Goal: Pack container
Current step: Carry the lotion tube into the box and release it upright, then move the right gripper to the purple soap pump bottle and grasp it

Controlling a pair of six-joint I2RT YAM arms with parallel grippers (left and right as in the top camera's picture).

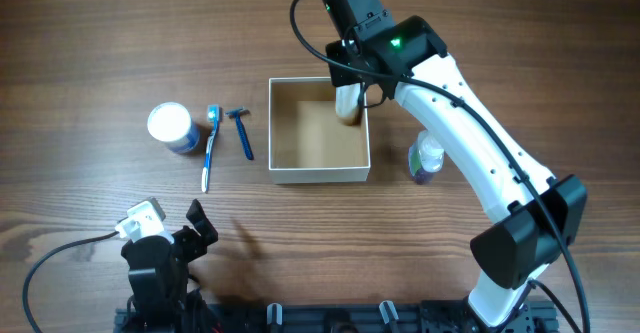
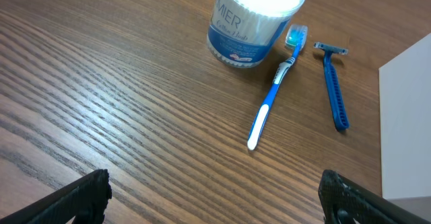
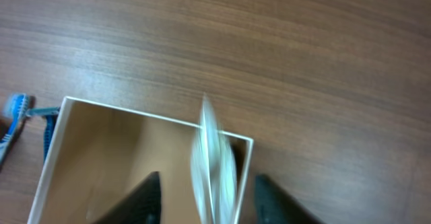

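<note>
The container (image 1: 318,173) is a square shallow box with white walls and a tan inside, at the table's middle. It also shows in the right wrist view (image 3: 135,112) and as a white wall in the left wrist view (image 2: 407,116). My right gripper (image 1: 352,85) hangs over the box's far right corner. Its jaws (image 3: 209,197) are partly open. A pale, blurred item (image 3: 214,163) is between them, touching neither finger; from overhead it (image 1: 347,105) stands inside that corner. My left gripper (image 1: 197,225) is open and empty near the front left, jaws (image 2: 215,200) over bare wood.
Left of the box lie a round white-lidded cotton-swab jar (image 1: 172,126), a blue toothbrush (image 1: 210,145) and a blue razor (image 1: 241,131); all three show in the left wrist view too. A small clear bottle (image 1: 426,158) stands right of the box, under the right arm.
</note>
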